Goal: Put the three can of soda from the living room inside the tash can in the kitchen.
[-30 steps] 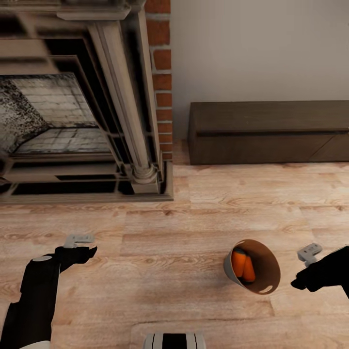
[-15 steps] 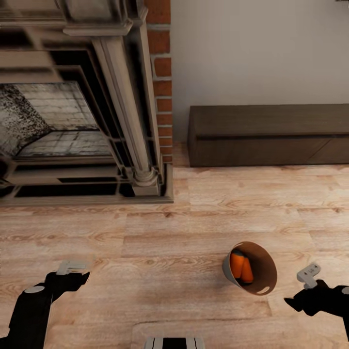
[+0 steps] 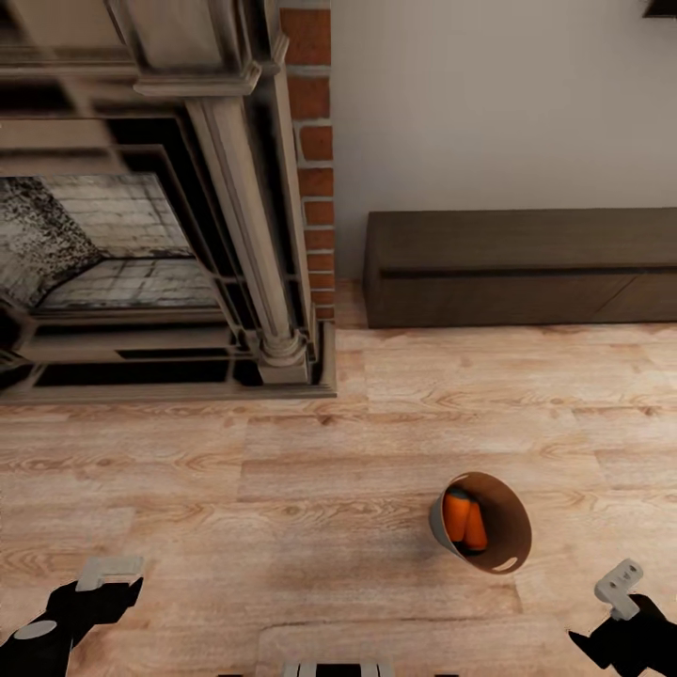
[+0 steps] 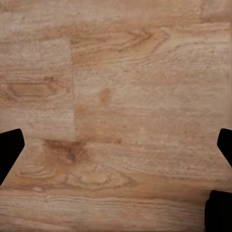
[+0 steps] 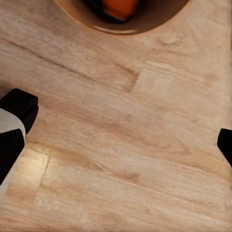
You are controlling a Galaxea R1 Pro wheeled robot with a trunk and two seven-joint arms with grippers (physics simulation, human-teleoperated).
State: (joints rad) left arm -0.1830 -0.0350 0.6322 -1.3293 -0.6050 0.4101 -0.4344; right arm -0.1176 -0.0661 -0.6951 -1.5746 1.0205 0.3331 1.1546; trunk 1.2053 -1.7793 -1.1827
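**Bin w/ two orange cans on living-room floor, both grippers spread wide and holding nothing**

Bin [image 3: 498, 527] stands on the light wood floor [image 3: 282, 489], right of centre in head view, well in front of the fireplace [image 3: 141, 244] and the low dark cabinet [image 3: 517, 268] along the white wall [image 3: 489, 103]. Grey outside, coppery brown inside, slot near the rim on the near side. Two orange cans [image 3: 463, 522] lie inside, side by side against the far-left wall of the bin. Blue can: can't tell if it's in there.

Left gripper [image 3: 99, 588] low at the left edge of head view, above bare floor, well apart from the bin. In left wrist view its dark fingertips [image 4: 9, 150] sit at opposite edges w/ only planks between, so jaws are wide, nothing held.

Right gripper [image 3: 621, 602] at bottom right corner of head view, near the bin but not touching. In right wrist view the fingertips [image 5: 17, 121] are far apart, wide, nothing between them; bin rim [image 5: 121, 30] and an orange can [image 5: 118, 7] show ahead of the fingers.

Red brick strip [image 3: 315, 160] runs up beside the fireplace column.
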